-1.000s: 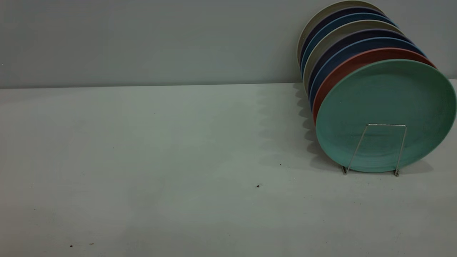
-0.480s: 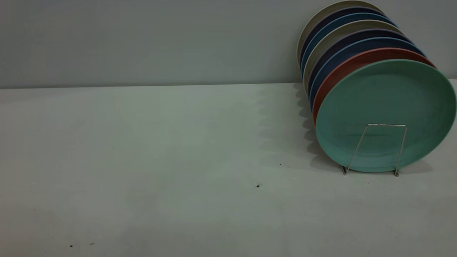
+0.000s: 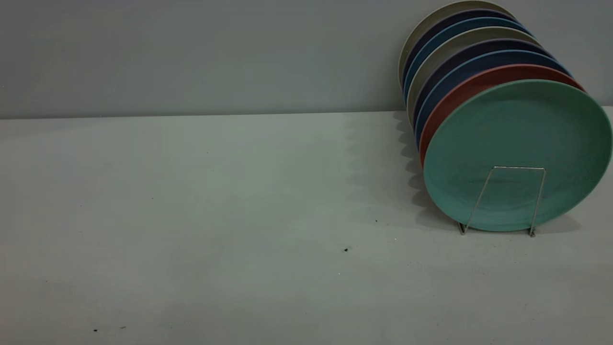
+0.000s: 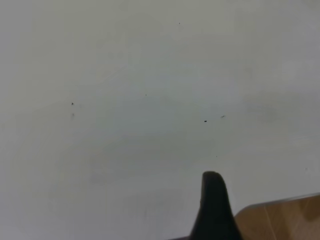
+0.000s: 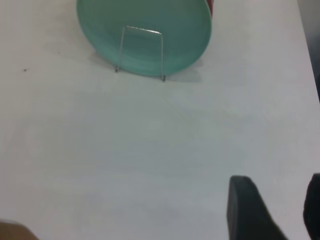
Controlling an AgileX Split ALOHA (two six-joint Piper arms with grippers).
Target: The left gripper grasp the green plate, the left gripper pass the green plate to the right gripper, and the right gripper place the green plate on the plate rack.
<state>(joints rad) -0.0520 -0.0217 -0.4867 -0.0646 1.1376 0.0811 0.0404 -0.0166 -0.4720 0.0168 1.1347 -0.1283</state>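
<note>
The green plate (image 3: 517, 139) stands on edge at the front of a row of plates at the table's right, leaning against the front wire loop of the plate rack (image 3: 518, 167). The right wrist view shows the same green plate (image 5: 145, 15) and plate rack (image 5: 144, 30) some way off across bare table. My right gripper (image 5: 277, 202) hovers over the table well short of the rack, open, with nothing between its fingers. My left gripper (image 4: 214, 205) is above bare table near the table's edge, holding nothing visible. Neither gripper appears in the exterior view.
Behind the green plate stand a salmon plate (image 3: 457, 93), dark blue plates (image 3: 455, 74) and beige ones (image 3: 431, 28), close to the back wall. A wooden surface (image 4: 285, 217) shows past the table's edge in the left wrist view.
</note>
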